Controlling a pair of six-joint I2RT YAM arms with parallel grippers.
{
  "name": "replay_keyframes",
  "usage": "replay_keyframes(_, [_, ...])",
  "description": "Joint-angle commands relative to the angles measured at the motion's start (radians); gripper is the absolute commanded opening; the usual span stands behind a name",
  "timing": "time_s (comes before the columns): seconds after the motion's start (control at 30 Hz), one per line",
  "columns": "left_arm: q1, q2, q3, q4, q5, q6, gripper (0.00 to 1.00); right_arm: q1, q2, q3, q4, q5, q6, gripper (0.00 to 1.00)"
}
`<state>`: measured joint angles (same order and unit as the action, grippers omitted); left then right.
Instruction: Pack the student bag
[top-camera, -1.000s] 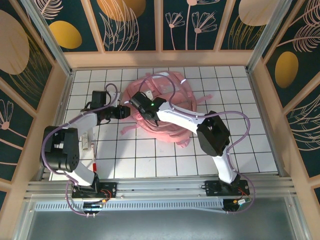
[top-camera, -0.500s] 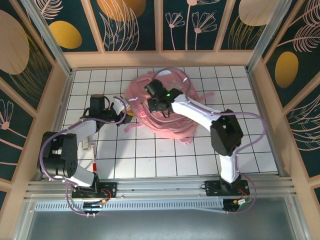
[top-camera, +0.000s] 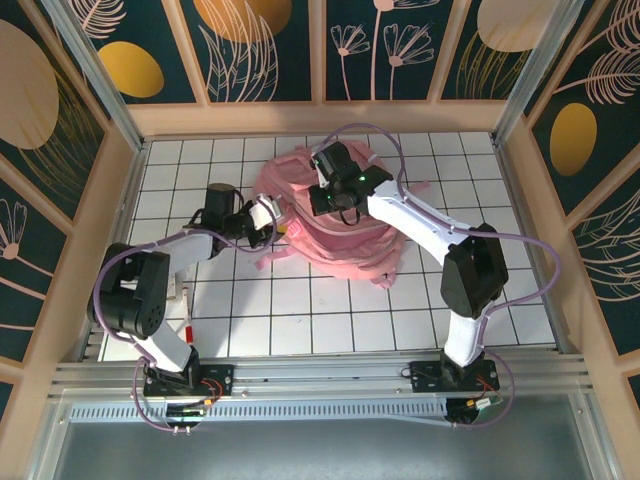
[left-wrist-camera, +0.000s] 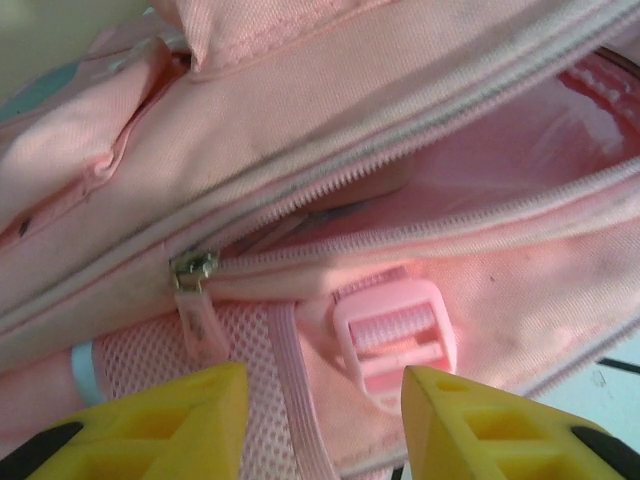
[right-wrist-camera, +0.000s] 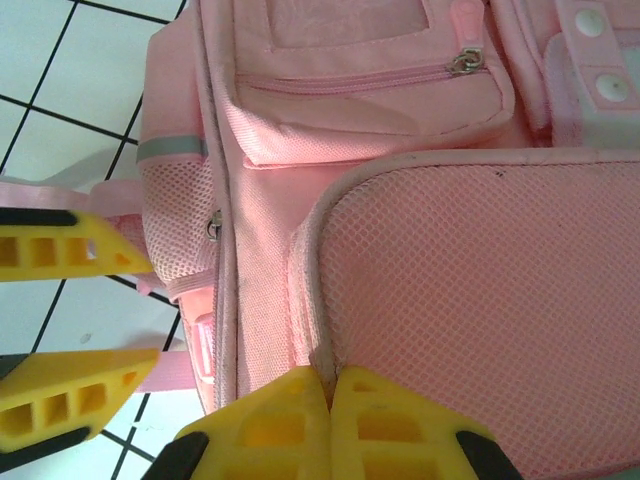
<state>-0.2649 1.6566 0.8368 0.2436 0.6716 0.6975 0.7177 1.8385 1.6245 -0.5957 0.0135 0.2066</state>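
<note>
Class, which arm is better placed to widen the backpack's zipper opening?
Probably left: the open left tool faces the silver zipper slider of the soft pink fabric backpack; the right tool grips its edge.

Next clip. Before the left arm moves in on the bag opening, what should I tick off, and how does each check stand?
1. Student bag zip open: ok, the gap runs past the zipper pull.
2. Left gripper jaws open: ok, nothing between them.
3. Left gripper lined up with opening: not ok, it faces the buckle below.
4. Right gripper jaws shut on the bag's mesh panel edge: ok.
5. Compartment free inside: cannot tell.
</note>
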Motion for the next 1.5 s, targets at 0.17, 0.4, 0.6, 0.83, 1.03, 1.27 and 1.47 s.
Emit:
replay_keyframes(0.17, [0.000,0.097,0.117,0.022,-0.065,-0.039,0.44,0.003,-0.095,0.024,0.000,-0.094,-0.016,0.00])
replay_keyframes(0.4, [-0.018,0.159,0.192,-0.099,-0.094,0.056,0.43,-0.005,-0.111,0.003,0.017,-0.113,-0.001,0.00])
replay_keyframes(0.6, [-0.021,0.146,0.156,-0.086,-0.095,0.079,0.34,-0.008,-0.104,0.004,0.033,-0.149,0.020,0.00])
replay_keyframes(0.83, [-0.023,0.163,0.198,-0.194,-0.058,0.141,0.18,-0.008,-0.097,-0.001,0.034,-0.156,0.046,0.00])
replay_keyframes(1.03, [-0.022,0.150,0.192,-0.215,-0.035,0.176,0.00,-0.009,-0.104,-0.025,0.053,-0.156,0.064,0.00])
replay_keyframes(1.27, [-0.023,0.138,0.209,-0.192,0.006,0.136,0.23,-0.008,-0.082,-0.023,0.048,-0.174,0.079,0.00])
replay_keyframes(1.47, [-0.022,0.175,0.267,-0.240,0.004,0.124,0.30,-0.008,-0.090,-0.022,0.048,-0.179,0.081,0.00])
